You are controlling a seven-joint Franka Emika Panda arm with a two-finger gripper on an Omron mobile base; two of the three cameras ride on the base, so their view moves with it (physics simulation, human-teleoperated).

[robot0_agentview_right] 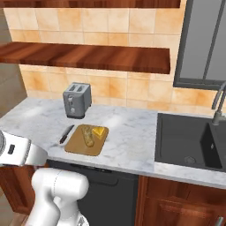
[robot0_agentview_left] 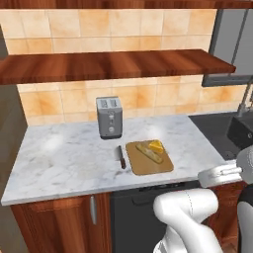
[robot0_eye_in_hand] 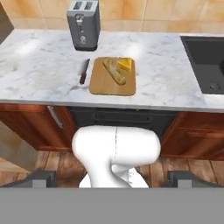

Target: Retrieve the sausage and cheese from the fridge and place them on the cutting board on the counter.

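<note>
The tan wooden cutting board (robot0_agentview_left: 153, 165) (robot0_agentview_right: 79, 143) (robot0_eye_in_hand: 105, 83) lies on the white marbled counter (robot0_agentview_left: 64, 158) in front of the toaster. On it rest the yellow cheese wedge (robot0_agentview_left: 157, 146) (robot0_agentview_right: 100, 131) (robot0_eye_in_hand: 125, 64) and, touching it, the sausage (robot0_agentview_left: 148, 152) (robot0_agentview_right: 88, 136) (robot0_eye_in_hand: 114, 71), which looks tan-brown here. My gripper (robot0_eye_in_hand: 113, 178) is open and holds nothing. It is drawn back low in front of the cabinets, well away from the board, with its dark fingertips (robot0_eye_in_hand: 39, 177) far apart. The fridge is out of view.
A grey toaster (robot0_agentview_left: 109, 117) stands behind the board. A dark-handled knife (robot0_agentview_left: 121, 157) lies just left of the board. A dark sink (robot0_agentview_right: 190, 141) with a faucet (robot0_agentview_right: 218, 103) is at the right. A wooden shelf (robot0_agentview_left: 113, 64) hangs above the counter.
</note>
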